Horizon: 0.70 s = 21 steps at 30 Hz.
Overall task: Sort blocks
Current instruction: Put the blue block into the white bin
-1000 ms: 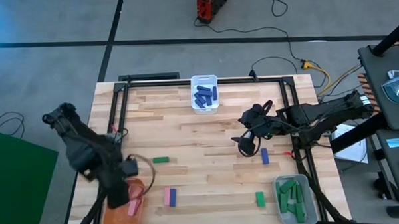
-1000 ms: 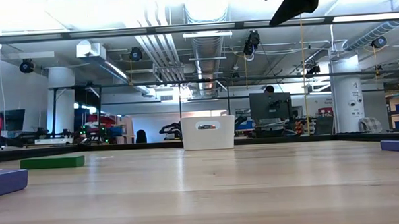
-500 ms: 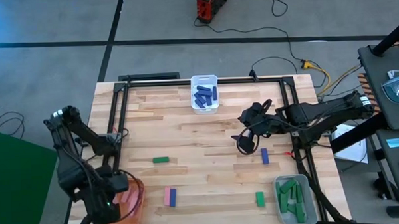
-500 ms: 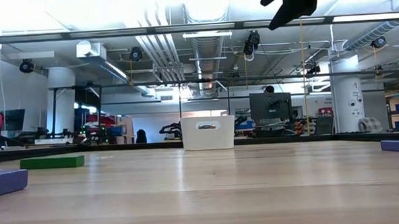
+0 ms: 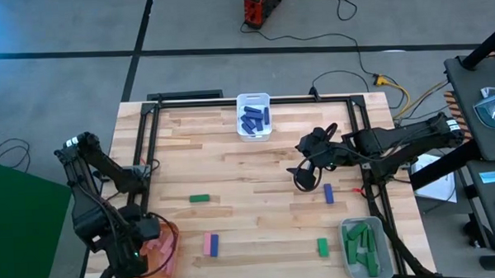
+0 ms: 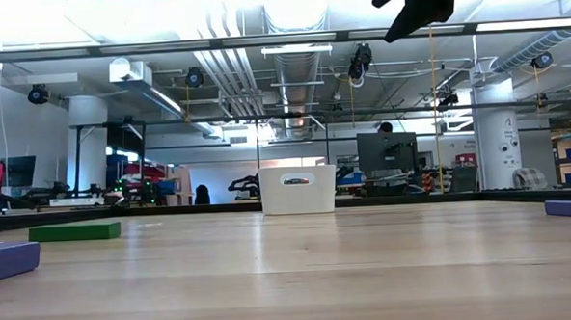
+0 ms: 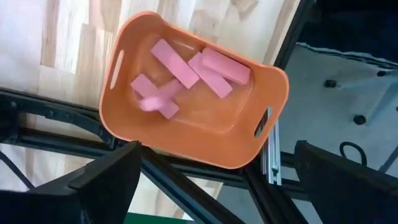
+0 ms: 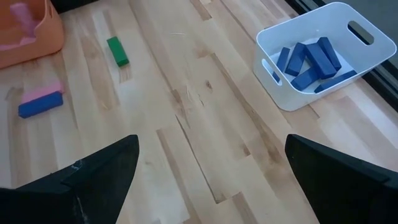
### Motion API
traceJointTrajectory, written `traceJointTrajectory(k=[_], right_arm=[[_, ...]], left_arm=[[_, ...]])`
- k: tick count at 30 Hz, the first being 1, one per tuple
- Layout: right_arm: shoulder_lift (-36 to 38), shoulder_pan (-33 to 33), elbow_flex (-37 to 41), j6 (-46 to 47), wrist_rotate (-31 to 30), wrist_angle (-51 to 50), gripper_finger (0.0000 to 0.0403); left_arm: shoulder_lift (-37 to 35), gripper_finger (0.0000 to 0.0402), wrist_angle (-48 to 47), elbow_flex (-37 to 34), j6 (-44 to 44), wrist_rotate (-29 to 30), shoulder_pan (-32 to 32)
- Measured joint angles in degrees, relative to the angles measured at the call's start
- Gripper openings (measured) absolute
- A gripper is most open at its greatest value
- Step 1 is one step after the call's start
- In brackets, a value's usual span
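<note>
My left gripper [image 7: 217,186] hangs open above the orange bin [image 7: 267,87] at the table's near left corner. Several pink blocks [image 7: 211,71] lie inside the bin. My right gripper [image 5: 303,178] hovers open over the right half of the table, above and just left of a blue block [image 5: 329,193]. Loose on the wood lie a green block [image 5: 199,198], a pink block [image 5: 207,243] side by side with a blue one [image 5: 215,245], and a second green block [image 5: 323,247]. Neither gripper holds anything.
A white bin [image 5: 253,116] with several blue blocks stands at the far edge, in the middle. A grey bin [image 5: 365,246] with green blocks sits at the near right corner. Black frame rails [image 5: 145,151] run along the left and right table edges.
My left gripper has come from beyond the orange bin's far edge to over the bin at the table's near left corner, then kept still. The right arm has stayed in place.
</note>
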<state>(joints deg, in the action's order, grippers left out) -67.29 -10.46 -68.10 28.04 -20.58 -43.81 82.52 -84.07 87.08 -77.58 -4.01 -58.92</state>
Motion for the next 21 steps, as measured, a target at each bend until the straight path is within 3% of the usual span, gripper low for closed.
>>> traceJointTrajectory(k=[7, 17, 21], right_arm=[[0.00, 0.00, -0.13, 1.37, 0.02, 0.00, 0.0396], [0.00, 0.00, -1.97, 2.12, 0.08, 0.25, 0.0396], [0.13, 0.00, -2.68, 5.42, 4.36, 0.13, 0.0396]], left_arm=[[-0.13, 0.0389, 0.54, 2.26, 1.18, 8.06, 4.90], [-0.76, 0.0389, 13.10, -4.50, 23.18, 13.75, 20.68], [-0.54, 0.0389, 14.00, -7.03, 27.44, 19.22, 23.72]])
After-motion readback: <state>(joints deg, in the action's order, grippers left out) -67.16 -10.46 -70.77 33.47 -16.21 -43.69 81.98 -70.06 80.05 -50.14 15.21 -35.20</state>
